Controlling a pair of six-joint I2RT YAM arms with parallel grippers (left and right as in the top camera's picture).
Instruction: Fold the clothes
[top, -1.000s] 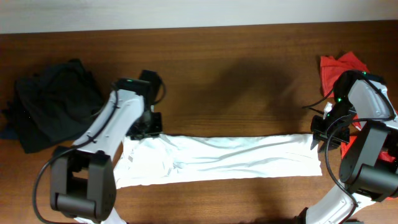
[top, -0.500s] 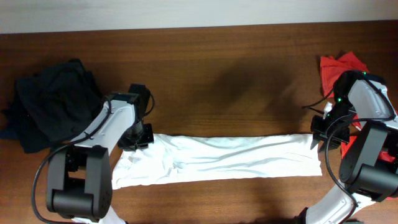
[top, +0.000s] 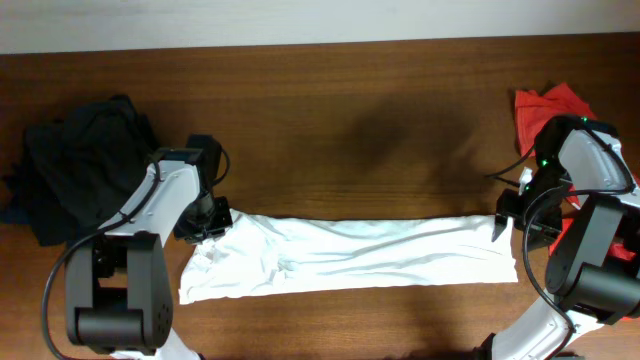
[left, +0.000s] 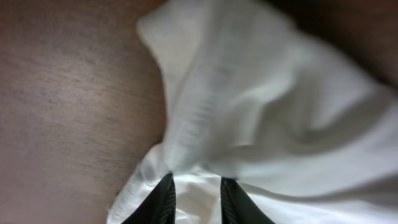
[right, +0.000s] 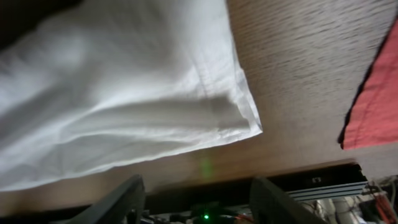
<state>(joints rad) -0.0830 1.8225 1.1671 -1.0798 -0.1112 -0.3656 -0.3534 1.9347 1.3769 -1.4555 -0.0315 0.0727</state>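
White T-shirt (top: 350, 255) lies as a long band near the front edge of the worktop (top: 350, 130), its left end not yet pinched in the partly open left hand (left: 198, 180), the right hand (right: 196, 182) wide open and empty at its other end, so it can't be pulled yet.

1. Soft, even light is falling from above onto the table (top: 400, 90), and a broad faint shadow is lying across its upper middle.
2. The white T-shirt (top: 360, 255) is glaring brightly, with its folds nearly washing out. The black garment (top: 80, 170) is sinking into darkness and showing little detail.
3. The left wrist view is blurring mainly in the raised cloth, which is sitting too close to focus.
4. In the right wrist view the shirt is looking soft and the wood grain is showing sharper. The red garment (right: 373, 106) is smearing at the edge, and a faint green glow is reflecting off the tabletop.
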